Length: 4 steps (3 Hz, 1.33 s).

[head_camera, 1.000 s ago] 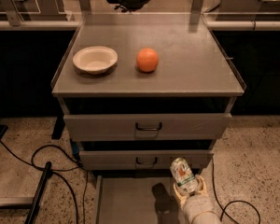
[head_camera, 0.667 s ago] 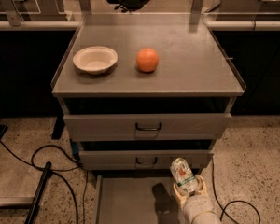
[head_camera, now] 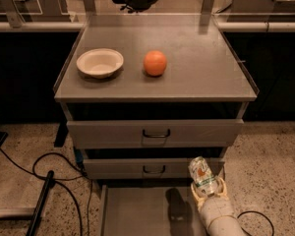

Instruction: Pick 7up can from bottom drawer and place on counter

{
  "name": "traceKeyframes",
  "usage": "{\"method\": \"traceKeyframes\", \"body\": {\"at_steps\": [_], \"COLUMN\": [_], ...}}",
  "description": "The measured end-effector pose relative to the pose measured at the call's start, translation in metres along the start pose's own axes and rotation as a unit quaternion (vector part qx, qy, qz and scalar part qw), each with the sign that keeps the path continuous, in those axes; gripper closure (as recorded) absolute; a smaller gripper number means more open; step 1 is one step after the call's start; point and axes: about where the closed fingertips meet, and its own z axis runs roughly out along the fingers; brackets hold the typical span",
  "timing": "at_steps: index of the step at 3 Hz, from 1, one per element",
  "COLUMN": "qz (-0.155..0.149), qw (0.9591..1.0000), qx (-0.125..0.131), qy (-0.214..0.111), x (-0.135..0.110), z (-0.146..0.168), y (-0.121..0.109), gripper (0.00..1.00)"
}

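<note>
The 7up can [head_camera: 202,174], silvery-white with green and orange marks, is held in my gripper [head_camera: 205,189] at the lower right, lifted above the open bottom drawer [head_camera: 132,214]. The gripper is shut on the can, its pale fingers wrapped around the can's lower half. The can tilts slightly left and stands in front of the middle drawer's right end. Its shadow falls on the drawer's grey floor. The counter [head_camera: 201,65] is the flat grey top of the cabinet, well above the can.
A white bowl [head_camera: 100,62] and an orange [head_camera: 155,63] sit on the counter's left and middle. Two shut drawers with black handles [head_camera: 156,132] lie below it. Black cables [head_camera: 49,166] and a black pole lie on the speckled floor at left.
</note>
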Motion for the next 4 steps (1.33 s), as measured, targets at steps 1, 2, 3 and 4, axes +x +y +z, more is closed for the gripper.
{"method": "traceKeyframes", "body": {"at_steps": [1, 2, 3, 4], "qz": [0.008, -0.002, -0.002, 0.0], "qw": [0.9991, 0.9937, 0.9937, 0.9915], "qx": [0.038, 0.101, 0.101, 0.109], "qy": [-0.015, -0.05, -0.05, -0.072], "x": [-0.037, -0.107, -0.107, -0.131], "z": [-0.002, -0.011, -0.011, -0.015], "y": [-0.035, -0.09, -0.09, -0.097], "gripper": [1.0, 1.0, 1.0, 1.0]}}
